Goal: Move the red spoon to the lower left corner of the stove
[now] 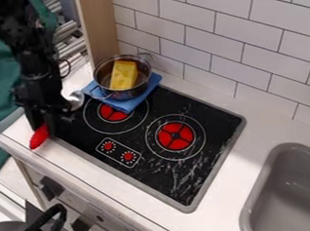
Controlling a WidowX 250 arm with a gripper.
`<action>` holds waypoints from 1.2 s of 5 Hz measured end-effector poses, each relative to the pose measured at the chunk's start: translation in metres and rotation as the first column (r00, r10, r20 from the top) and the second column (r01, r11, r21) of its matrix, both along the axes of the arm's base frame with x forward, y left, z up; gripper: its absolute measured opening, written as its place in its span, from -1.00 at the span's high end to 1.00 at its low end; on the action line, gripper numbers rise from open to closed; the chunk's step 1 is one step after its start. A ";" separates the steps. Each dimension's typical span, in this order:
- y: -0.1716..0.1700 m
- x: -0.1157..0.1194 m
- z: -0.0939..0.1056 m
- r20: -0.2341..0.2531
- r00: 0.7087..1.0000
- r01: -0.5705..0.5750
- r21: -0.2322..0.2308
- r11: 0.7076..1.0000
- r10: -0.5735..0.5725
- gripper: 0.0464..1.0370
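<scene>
Camera view: claw pinches red spoon at left edge of stove.

Black arm down from the upper left, tool low and pointing downward

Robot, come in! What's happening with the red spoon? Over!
Gripper at the red spoon, stove's left side. Handle over white counter. Pot on blue cloth nearby, likely not blocking.
</scene>
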State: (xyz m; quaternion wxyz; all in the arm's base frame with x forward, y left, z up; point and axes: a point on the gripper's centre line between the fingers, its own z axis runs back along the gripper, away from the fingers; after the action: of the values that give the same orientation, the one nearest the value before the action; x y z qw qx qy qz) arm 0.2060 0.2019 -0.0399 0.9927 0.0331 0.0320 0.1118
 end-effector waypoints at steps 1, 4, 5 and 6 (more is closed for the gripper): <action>0.001 0.005 -0.002 0.003 1.000 0.022 -0.017 1.000 -0.022 -0.40; -0.015 0.015 0.061 0.135 0.990 0.039 -0.035 0.999 -0.034 -0.93; -0.029 0.021 0.084 0.204 0.977 0.076 -0.027 0.997 -0.069 -0.93; -0.042 0.026 0.086 0.178 0.977 0.128 -0.023 0.992 -0.122 -0.93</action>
State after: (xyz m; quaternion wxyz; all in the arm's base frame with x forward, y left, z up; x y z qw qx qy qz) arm 0.2321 0.1600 0.0463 0.9971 0.0079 -0.0559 0.0513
